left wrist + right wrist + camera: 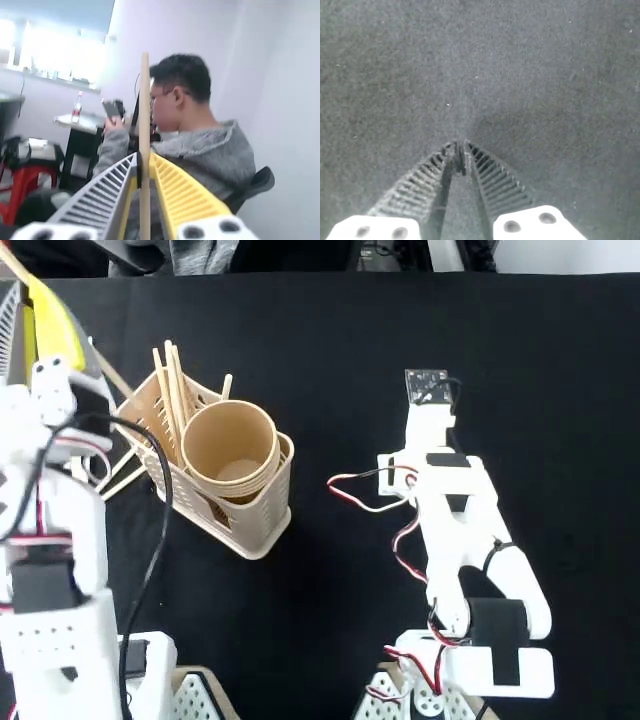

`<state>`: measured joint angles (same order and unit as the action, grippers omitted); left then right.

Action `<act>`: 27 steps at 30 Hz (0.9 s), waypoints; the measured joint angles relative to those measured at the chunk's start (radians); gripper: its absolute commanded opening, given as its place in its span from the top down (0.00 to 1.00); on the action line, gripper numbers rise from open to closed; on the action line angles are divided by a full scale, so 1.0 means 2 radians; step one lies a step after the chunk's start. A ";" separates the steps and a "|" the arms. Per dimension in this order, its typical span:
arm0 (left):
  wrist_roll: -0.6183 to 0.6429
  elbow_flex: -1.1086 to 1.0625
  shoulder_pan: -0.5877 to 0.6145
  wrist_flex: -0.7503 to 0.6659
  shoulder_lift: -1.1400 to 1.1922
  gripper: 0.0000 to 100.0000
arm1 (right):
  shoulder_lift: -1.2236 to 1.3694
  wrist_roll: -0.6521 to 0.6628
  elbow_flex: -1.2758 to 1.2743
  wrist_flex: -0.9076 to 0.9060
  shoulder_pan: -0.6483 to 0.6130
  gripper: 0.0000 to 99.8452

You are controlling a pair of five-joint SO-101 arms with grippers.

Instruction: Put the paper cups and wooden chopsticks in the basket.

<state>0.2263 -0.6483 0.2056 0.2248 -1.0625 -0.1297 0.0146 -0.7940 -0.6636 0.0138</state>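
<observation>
One thin wooden chopstick (144,100) is pinched tight in your left gripper (144,159), held aloft, likely for dropping in | beige slotted plastic basket (250,525) holds nested tan paper cups (230,445) and sticks | loose chopsticks (118,475) lie just beside it | your right gripper (459,150) has its fingers pressed together, idle over the black cloth (350,340).

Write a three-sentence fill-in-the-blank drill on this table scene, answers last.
The left gripper is clamped on one thin wooden ____.
The stacked tan paper cups stand inside the beige slatted plastic ____.
The right gripper, above the black tablecloth, is empty and ____.
Missing words: chopstick; basket; shut.
</observation>
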 measured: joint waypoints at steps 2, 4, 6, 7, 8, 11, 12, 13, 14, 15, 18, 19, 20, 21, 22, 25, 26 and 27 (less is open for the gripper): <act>0.015 0.000 0.001 0.000 0.024 0.97 | 0.000 0.000 0.000 0.000 0.000 0.99; 0.021 0.000 0.000 0.000 0.048 0.97 | 0.000 0.000 0.000 0.000 0.000 0.99; 0.021 0.000 0.000 0.000 0.068 0.97 | 0.000 0.000 0.000 0.000 0.000 0.99; 0.022 0.000 0.000 0.000 0.077 0.97 | 0.000 0.000 0.000 0.000 0.000 0.99; 0.022 0.000 0.000 0.000 0.086 0.97 | 0.000 0.000 0.000 0.000 0.000 0.99; 0.022 0.000 -0.001 0.000 0.107 0.97 | 0.000 0.000 0.000 0.000 0.000 0.99; 0.022 0.000 -0.002 0.000 0.114 0.97 | 0.000 0.000 0.000 0.000 0.000 0.99; 0.022 0.000 -0.005 0.000 0.120 0.97 | 0.000 0.000 0.000 0.000 0.000 0.99; 0.023 0.000 -0.005 0.000 0.126 0.97 | 0.000 0.000 0.000 0.000 0.000 0.99; 0.024 0.000 -0.005 0.000 0.131 0.97 | 0.000 0.000 0.000 0.000 0.000 0.99; 0.024 0.000 -0.005 0.000 0.143 0.97 | 0.000 0.000 0.000 0.000 0.000 0.99; 0.024 0.000 -0.005 0.000 0.145 0.97 | 0.000 0.000 0.000 0.000 0.000 0.99; 0.024 0.000 -0.005 0.000 0.149 0.97 | 0.000 0.000 0.000 0.000 0.000 0.99; 0.024 0.000 -0.005 0.000 0.152 0.97 | 0.000 0.000 0.000 0.000 0.000 0.99; 0.024 -0.001 -0.005 0.000 0.152 0.97 | 0.000 0.000 0.000 0.000 0.000 0.99; 0.024 -0.004 -0.005 0.000 0.153 0.88 | 0.000 0.000 0.000 0.000 0.000 0.99; 0.024 -0.010 -0.005 0.000 0.153 0.84 | 0.000 0.000 0.000 0.000 0.000 0.99; 0.024 -0.016 -0.005 0.000 0.153 0.83 | 0.000 0.000 0.000 0.000 0.000 0.99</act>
<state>0.2739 -0.6805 0.1949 0.2248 -0.7557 -0.1297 0.0146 -0.7940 -0.6636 0.0138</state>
